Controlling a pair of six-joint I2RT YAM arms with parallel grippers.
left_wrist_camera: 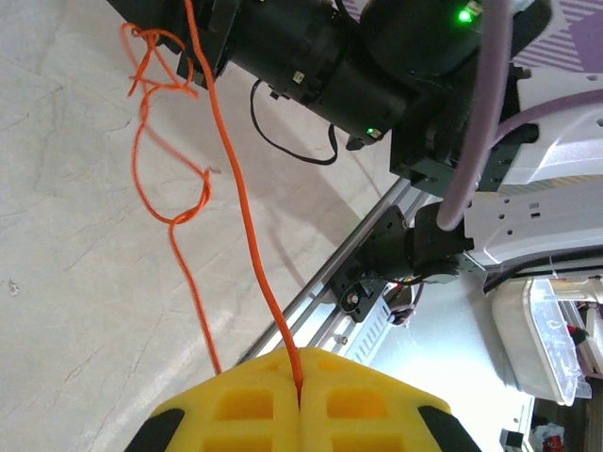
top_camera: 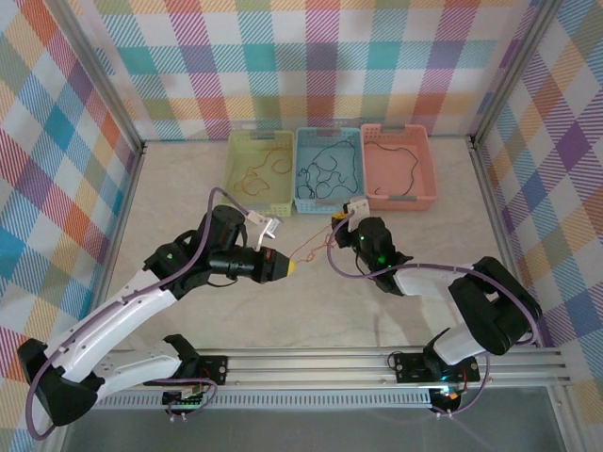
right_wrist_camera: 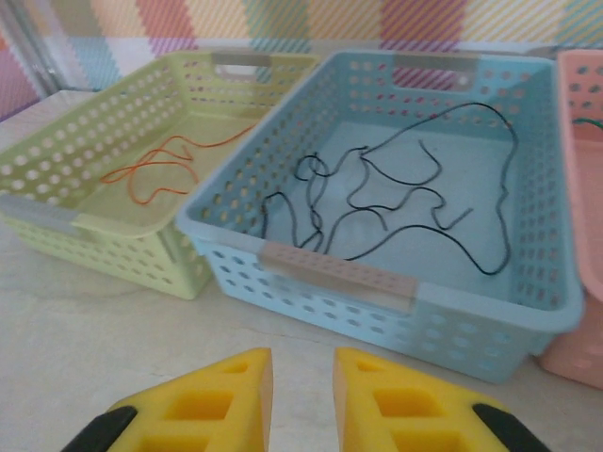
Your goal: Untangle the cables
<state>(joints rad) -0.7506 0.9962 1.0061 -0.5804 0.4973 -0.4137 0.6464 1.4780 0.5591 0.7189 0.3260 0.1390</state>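
Cables (top_camera: 320, 174) already lie in three baskets (right_wrist_camera: 339, 273). One orange cable (left_wrist_camera: 247, 226) is not yet sorted, pinched in the closed jaws of the left gripper (left_wrist_camera: 300, 381). Jaws of the right gripper (right_wrist_camera: 303, 377) stand narrowly apart, empty.

Colours around my yellow fingers (right_wrist_camera: 252, 384)
Orange cable (left_wrist_camera: 243, 207), black cable (right_wrist_camera: 510, 207); lime basket (right_wrist_camera: 57, 169), pale-blue basket (right_wrist_camera: 377, 89), salmon basket (right_wrist_camera: 579, 217); lilac arm cable (left_wrist_camera: 478, 113); pastel plaid walls (top_camera: 330, 56); cream marbled table (top_camera: 188, 188).

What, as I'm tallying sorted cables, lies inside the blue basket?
Thin black cable lies looped on the blue basket's floor; the strand count is unclear. Its near wall hides the floor edge.
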